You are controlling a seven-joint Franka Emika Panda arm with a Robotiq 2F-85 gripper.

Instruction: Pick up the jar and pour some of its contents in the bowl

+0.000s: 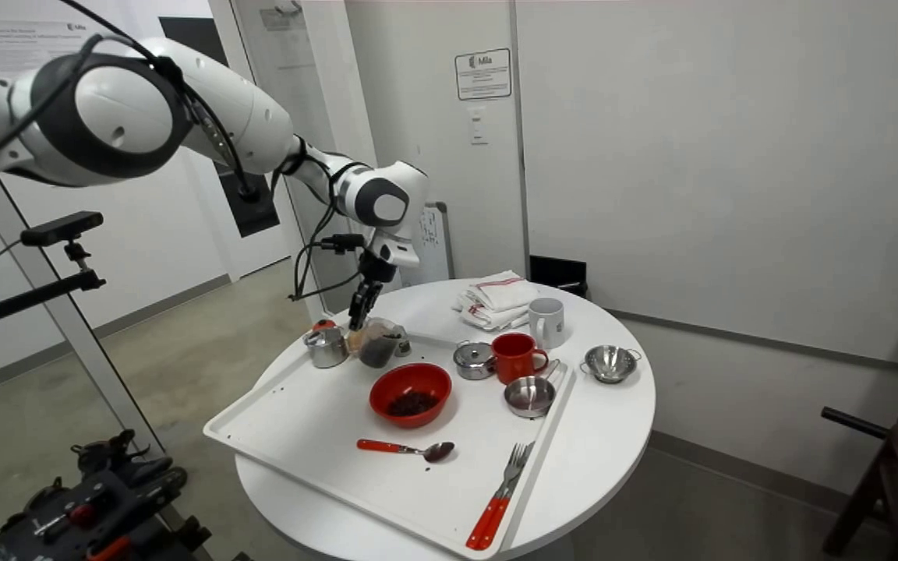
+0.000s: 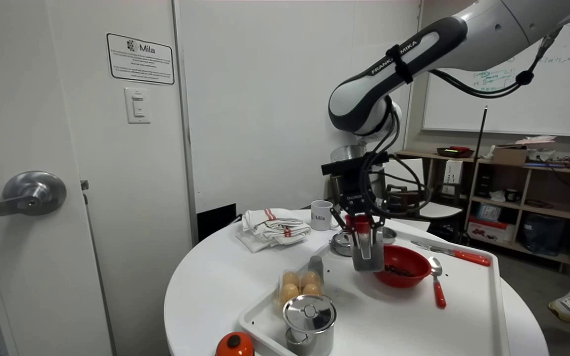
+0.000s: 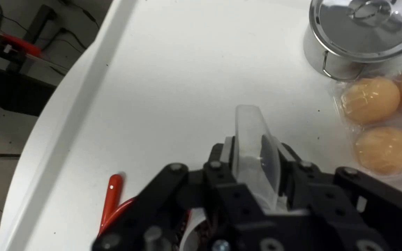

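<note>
A clear jar [image 2: 368,261] hangs over the tray [image 1: 301,421], near the red bowl [image 2: 403,282].
The gripper [image 3: 255,153] pinches the jar by its clear handle [image 3: 248,122]; small dark bits [image 1: 411,403] lie in the bowl.

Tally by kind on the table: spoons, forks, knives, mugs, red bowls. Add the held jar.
Spoon: 1
Fork: 1
Knife: 1
Red mug and pale mug: 2
Red bowl: 1
Jar: 1
Total: 7
</note>
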